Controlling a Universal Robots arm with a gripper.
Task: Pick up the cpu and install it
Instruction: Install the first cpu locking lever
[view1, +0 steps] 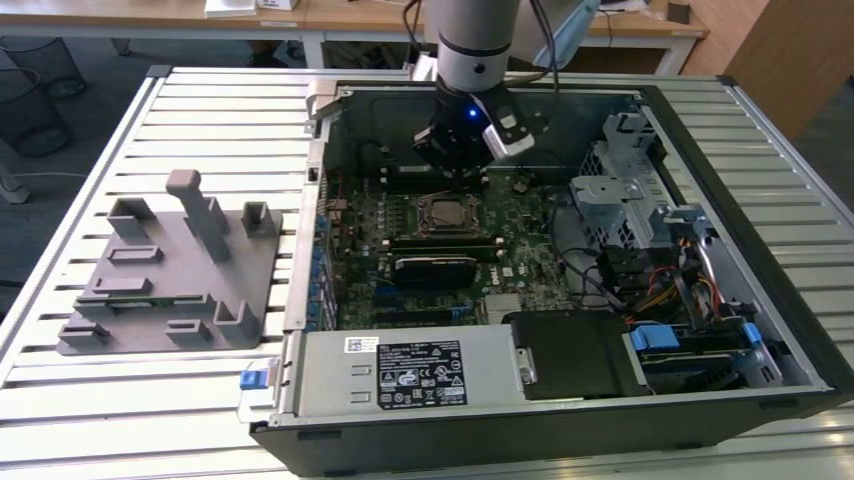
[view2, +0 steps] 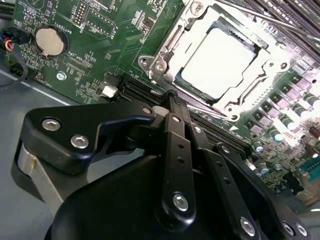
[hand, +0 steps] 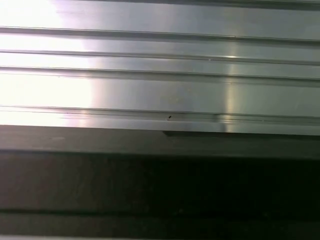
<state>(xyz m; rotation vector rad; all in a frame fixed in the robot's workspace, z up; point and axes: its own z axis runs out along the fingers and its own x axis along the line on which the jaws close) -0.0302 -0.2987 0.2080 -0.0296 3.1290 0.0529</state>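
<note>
The cpu (view2: 220, 62), a thin square chip with a silvery-white top, lies flat inside the metal socket frame (view2: 165, 55) on the green motherboard (view2: 100, 30). In the second wrist view my gripper (view2: 172, 97) hangs just above the board beside the socket, its black links drawn together to a tip with nothing between them. In the exterior view the gripper (view1: 461, 160) is inside the open computer case (view1: 747, 300), slightly beyond the socket frame (view1: 445, 213).
A grey plastic fixture (view1: 174, 270) with upright posts stands on the slatted metal table (view1: 80, 400) at the exterior view's left. Drive cages and cables (view1: 654, 250) crowd the case's right side; the power supply (view1: 400, 375) lies at its front. A coin battery (view2: 49, 41) sits on the board.
</note>
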